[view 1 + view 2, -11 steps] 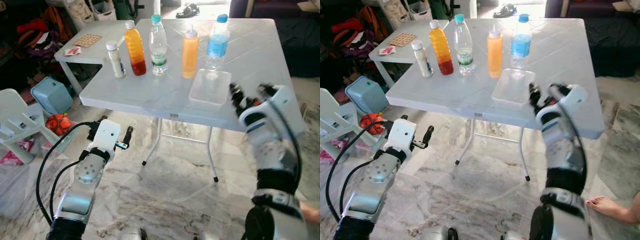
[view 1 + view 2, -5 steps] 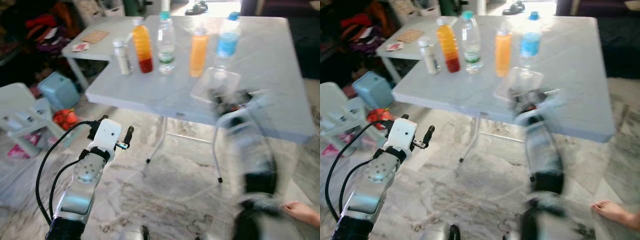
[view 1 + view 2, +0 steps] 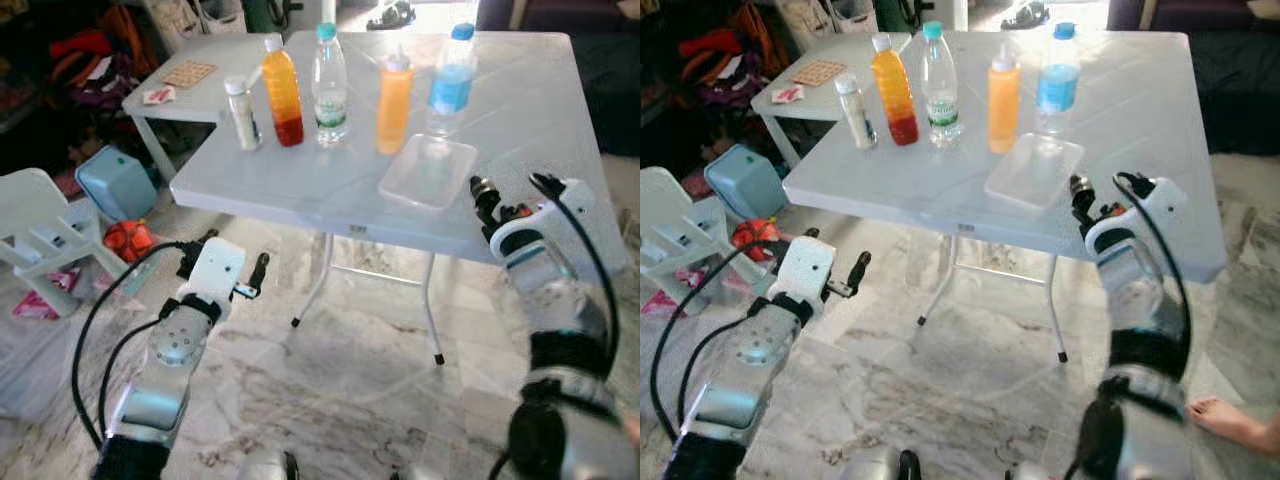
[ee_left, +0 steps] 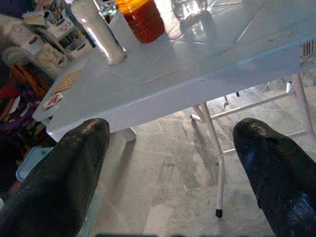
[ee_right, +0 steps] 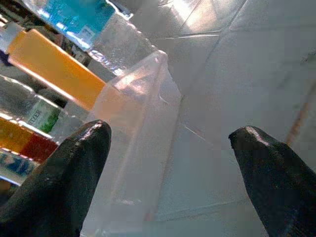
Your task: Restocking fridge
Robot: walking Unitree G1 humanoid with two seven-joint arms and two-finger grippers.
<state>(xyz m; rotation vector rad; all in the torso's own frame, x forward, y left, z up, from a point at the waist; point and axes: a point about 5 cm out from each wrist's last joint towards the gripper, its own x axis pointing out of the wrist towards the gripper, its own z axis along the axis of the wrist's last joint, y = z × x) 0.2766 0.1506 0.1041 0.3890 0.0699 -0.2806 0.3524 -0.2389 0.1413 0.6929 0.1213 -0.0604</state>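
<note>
Clear tray [image 5: 140,123] just ahead of spread right fingers [image 5: 64,173].

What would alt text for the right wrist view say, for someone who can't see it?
Two black fingers of the right gripper, jaws open, frame a clear plastic tray on the white table. Beyond the tray stand an orange bottle and a blue-labelled water bottle.

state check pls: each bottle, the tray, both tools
blue-label water bottle: upright, capped
orange squeeze bottle: upright, capped
green-label water bottle: upright, capped
amber juice bottle: upright, capped
small white bottle: upright, capped
clear tray: flat on table, empty
left tool: open, low, just above table level
right tool: open, at tray's right side
</note>
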